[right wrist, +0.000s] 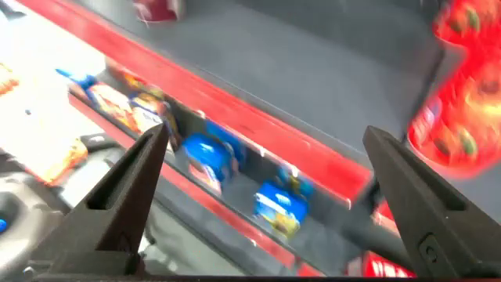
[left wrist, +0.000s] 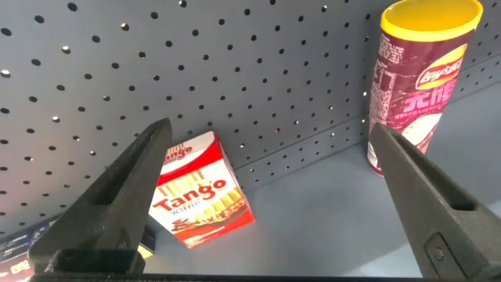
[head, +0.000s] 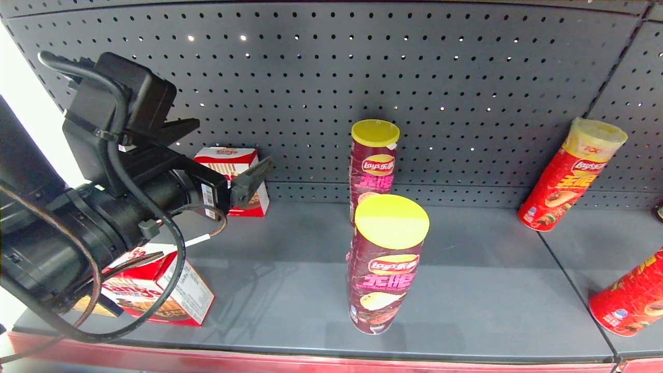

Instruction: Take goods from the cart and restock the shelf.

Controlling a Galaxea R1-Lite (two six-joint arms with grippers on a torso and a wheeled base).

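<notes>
My left gripper hangs open over the left end of the grey shelf, with nothing between its fingers. A red and white wafer box stands at the back wall just beyond it, seen between the fingers as the wafer box in the left wrist view. A second wafer box lies at the front left, partly under the arm. Two maroon chip cans stand mid-shelf, one in front and one behind. My right gripper is open and holds nothing, in front of the shelf's red front edge.
A red chip can stands by the pegboard at the right, and another stands at the far right edge. Bare shelf stretches between the boxes and the maroon cans. In the right wrist view, blue packets sit on a lower shelf.
</notes>
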